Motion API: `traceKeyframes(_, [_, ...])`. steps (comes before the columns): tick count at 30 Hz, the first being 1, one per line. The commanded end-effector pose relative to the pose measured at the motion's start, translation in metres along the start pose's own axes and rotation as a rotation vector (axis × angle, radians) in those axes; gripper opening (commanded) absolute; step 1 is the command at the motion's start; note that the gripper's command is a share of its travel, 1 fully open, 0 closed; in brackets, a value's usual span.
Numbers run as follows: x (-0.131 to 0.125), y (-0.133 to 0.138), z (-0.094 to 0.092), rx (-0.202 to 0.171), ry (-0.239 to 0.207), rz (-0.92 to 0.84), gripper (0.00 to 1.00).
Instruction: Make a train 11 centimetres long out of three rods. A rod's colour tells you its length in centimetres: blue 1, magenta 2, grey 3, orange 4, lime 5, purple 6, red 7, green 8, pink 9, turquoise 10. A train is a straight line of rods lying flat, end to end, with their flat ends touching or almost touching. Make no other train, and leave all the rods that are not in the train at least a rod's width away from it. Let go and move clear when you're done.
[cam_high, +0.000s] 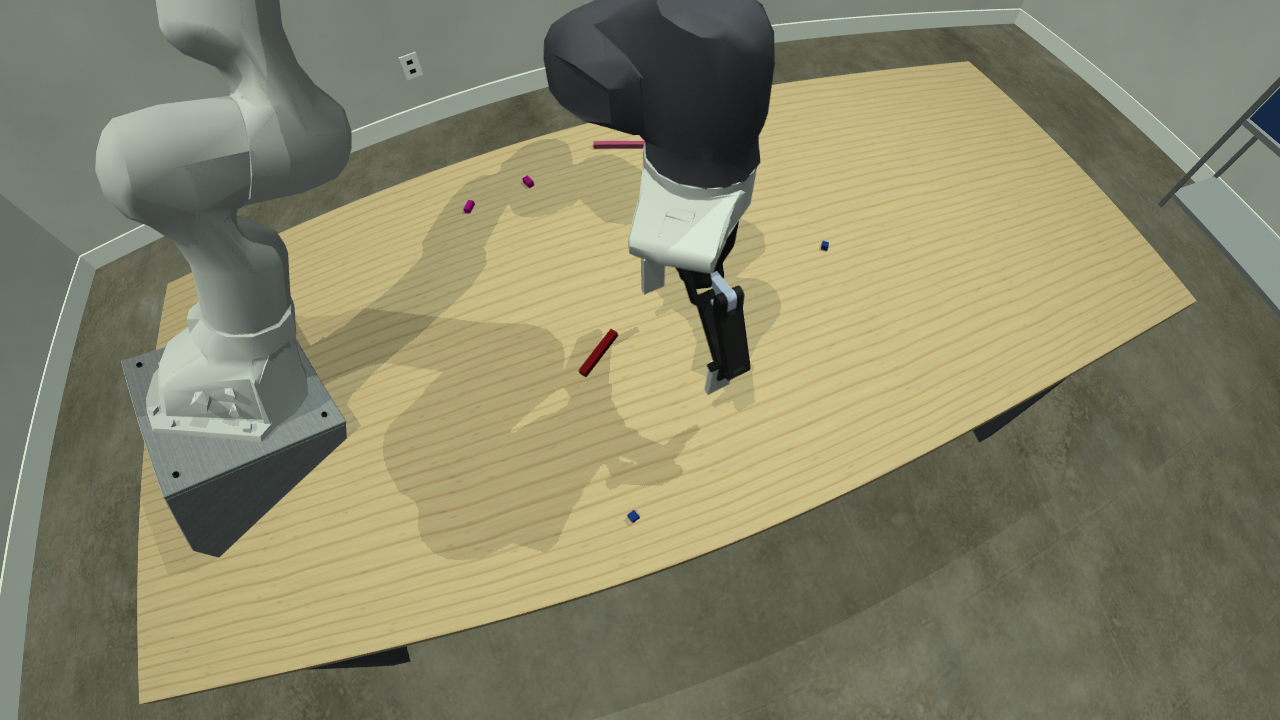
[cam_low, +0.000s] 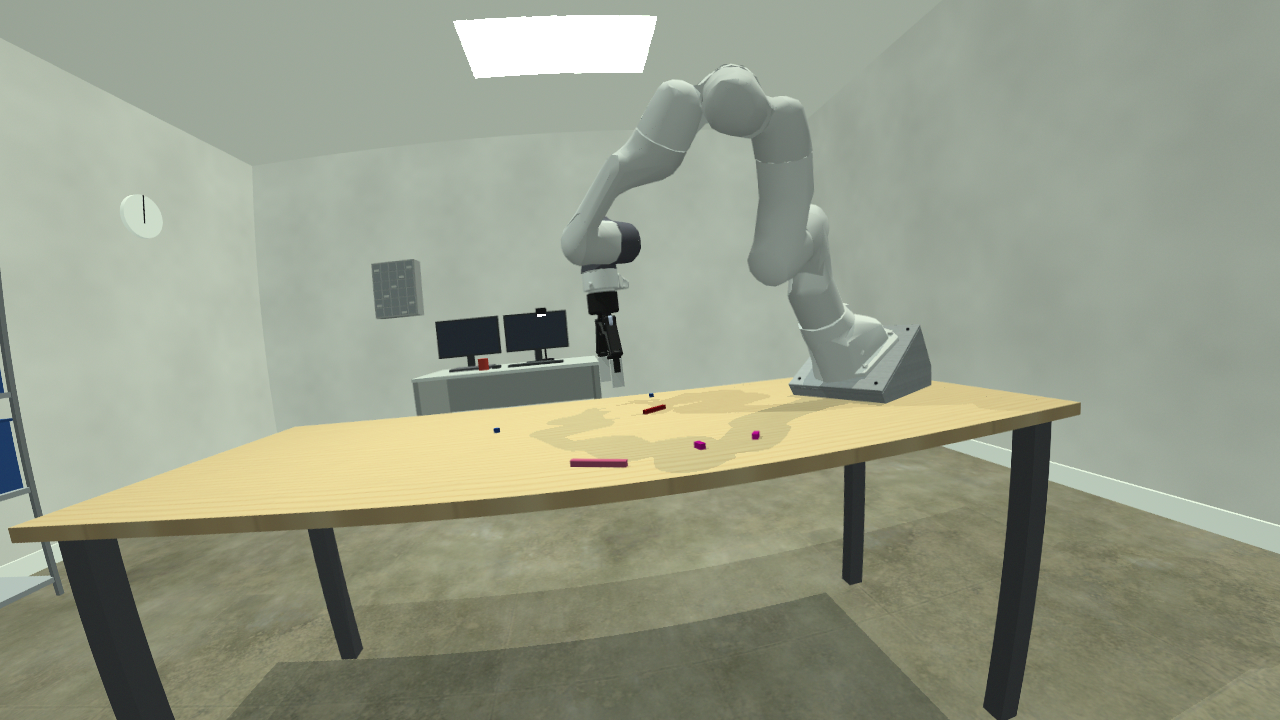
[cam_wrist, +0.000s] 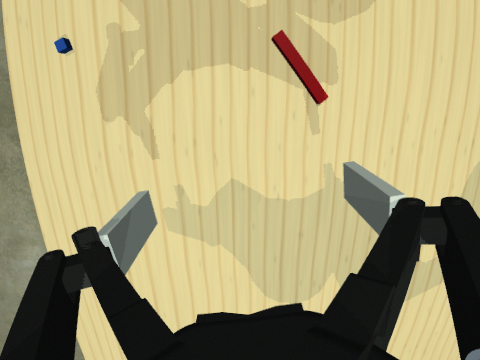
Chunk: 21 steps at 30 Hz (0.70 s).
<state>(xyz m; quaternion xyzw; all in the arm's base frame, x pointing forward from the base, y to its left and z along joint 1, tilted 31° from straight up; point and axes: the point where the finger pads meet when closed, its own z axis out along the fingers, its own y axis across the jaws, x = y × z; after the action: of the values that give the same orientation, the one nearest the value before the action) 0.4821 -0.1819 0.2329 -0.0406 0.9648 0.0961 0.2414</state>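
A red rod (cam_high: 597, 352) lies flat near the table's middle; it also shows in the wrist view (cam_wrist: 300, 67) and in the exterior view (cam_low: 653, 409). My gripper (cam_high: 716, 358) hangs open and empty above the table, to the right of the red rod; its fingers show spread wide in the wrist view (cam_wrist: 254, 207). Two magenta rods (cam_high: 469, 206) (cam_high: 528, 181) lie at the back left. A pink rod (cam_high: 617, 144) lies at the back, partly hidden by my arm. One blue rod (cam_high: 824, 245) lies to the right, another blue rod (cam_high: 632, 516) near the front edge.
The arm's grey base (cam_high: 223, 420) stands on the table's left side. The table's front edge runs close to the near blue rod (cam_wrist: 63, 44). A desk with monitors (cam_low: 505, 358) stands beyond the table.
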Motion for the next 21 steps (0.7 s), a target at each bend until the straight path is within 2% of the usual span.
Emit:
traceKeyframes(1, [-0.005,-0.001,-0.001,0.002,-0.006,-0.167,1.00])
traceKeyframes(21, [-0.035,0.008,-0.001,0.002,-0.003,-0.538,1.00])
